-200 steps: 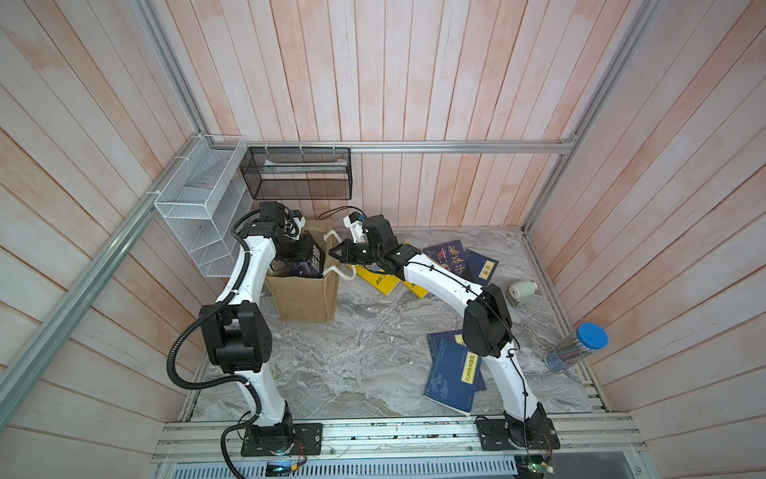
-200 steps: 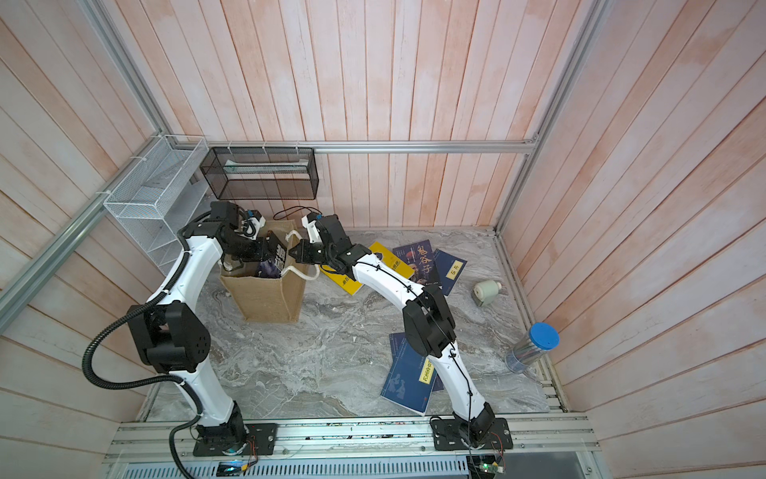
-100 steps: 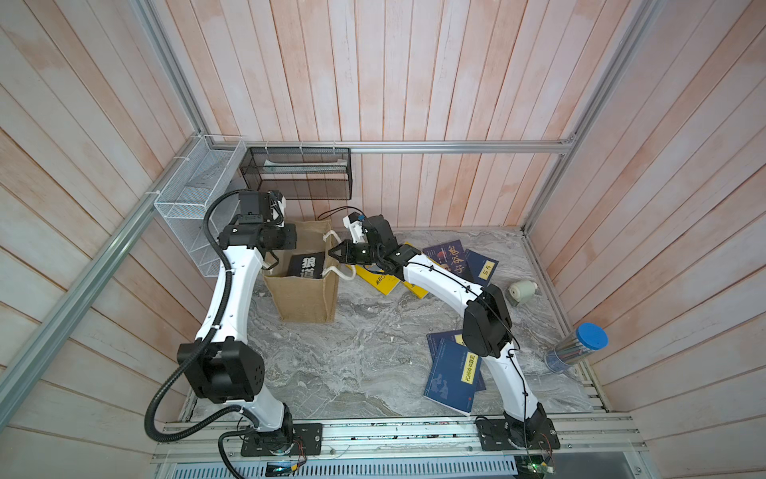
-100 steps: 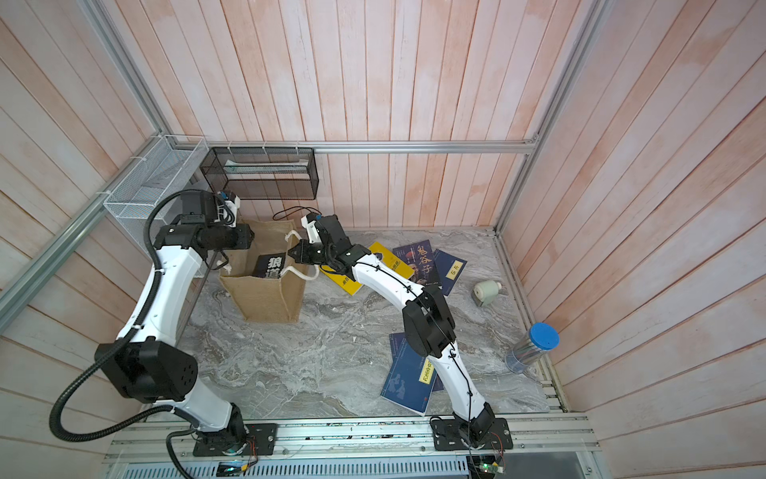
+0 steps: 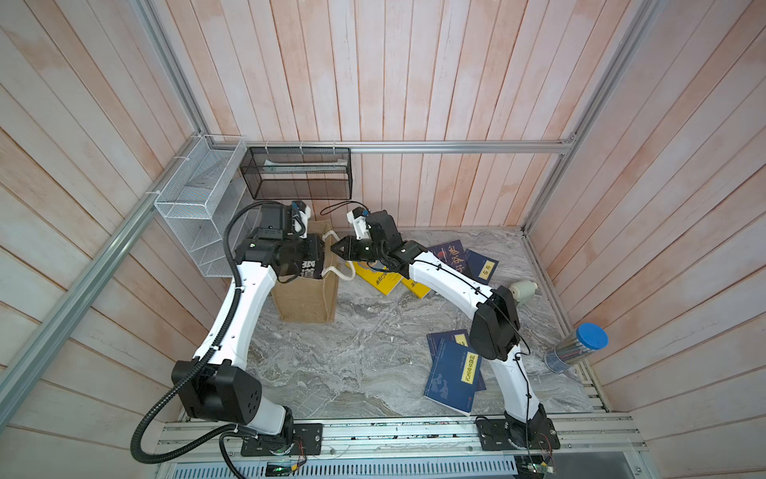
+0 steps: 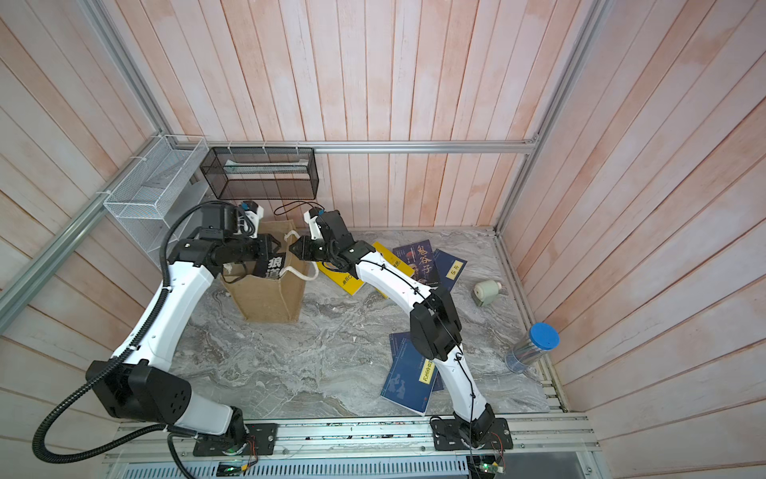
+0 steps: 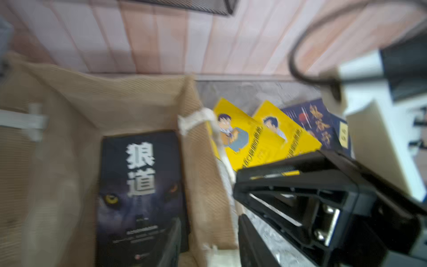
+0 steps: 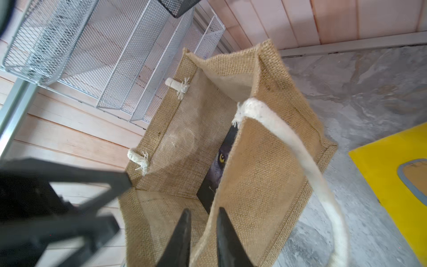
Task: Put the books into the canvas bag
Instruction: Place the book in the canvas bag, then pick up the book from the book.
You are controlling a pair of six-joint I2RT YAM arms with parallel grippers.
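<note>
The black wolf-eye book (image 7: 141,185) stands inside the canvas bag (image 5: 306,302) against one wall, the left gripper (image 6: 271,244) hangs over the bag's mouth with jaws parted and empty, and the right gripper (image 8: 204,209) straddles the rim, jaws only narrowly apart, two yellow books (image 5: 375,280) lying just beside.

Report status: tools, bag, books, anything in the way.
Left tool open above canvas bag. Right tool parted, astride bag rim. Wolf-eye book inside bag; yellow books, navy books on table. Both tools crowd the mouth.
</note>
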